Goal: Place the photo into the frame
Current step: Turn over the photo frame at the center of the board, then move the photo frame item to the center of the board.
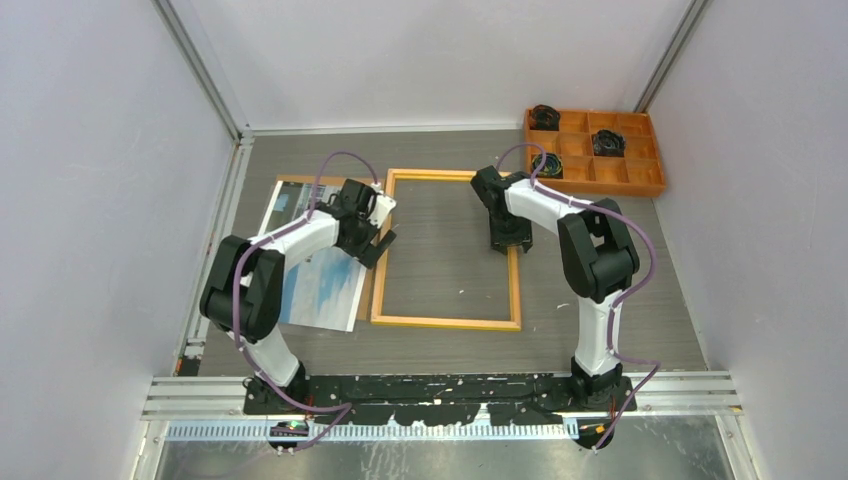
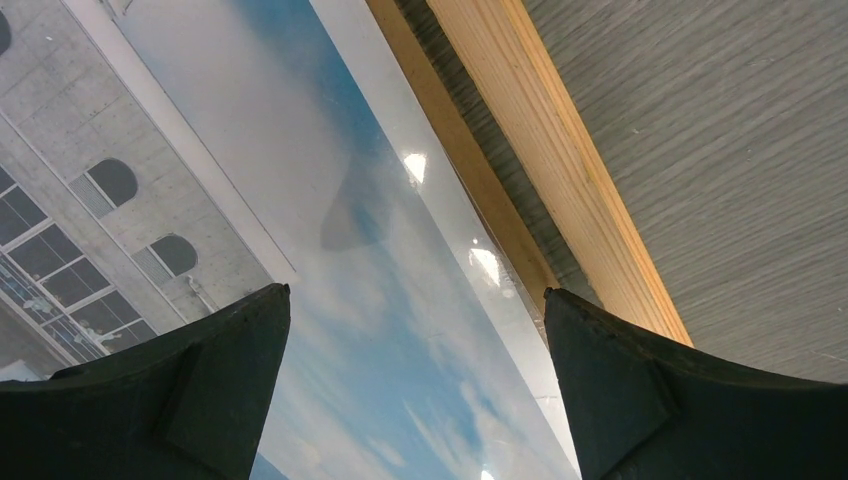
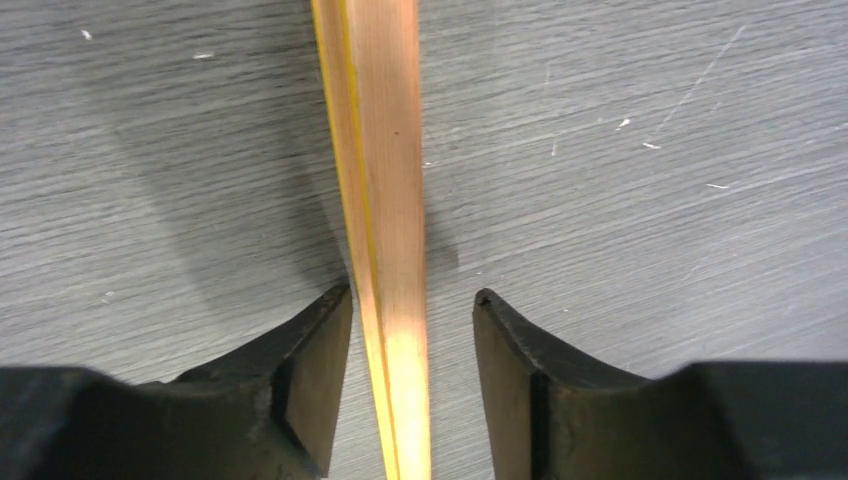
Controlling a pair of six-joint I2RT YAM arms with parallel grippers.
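My left gripper [image 2: 415, 300] hangs wide open and empty over the photo [image 1: 320, 285], lying face up just left of the frame [image 1: 445, 322], whose right rail my right gripper [image 3: 412, 300] straddles unclamped, apparently to steady it.

Blue cloudy sky on photo [image 1: 325, 290]; light wood frame [image 1: 445, 322], apparently yellow-edged.

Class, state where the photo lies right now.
In the top view, the photo lies flat on the left, just outside the left rail of the frame, beneath the left hand.
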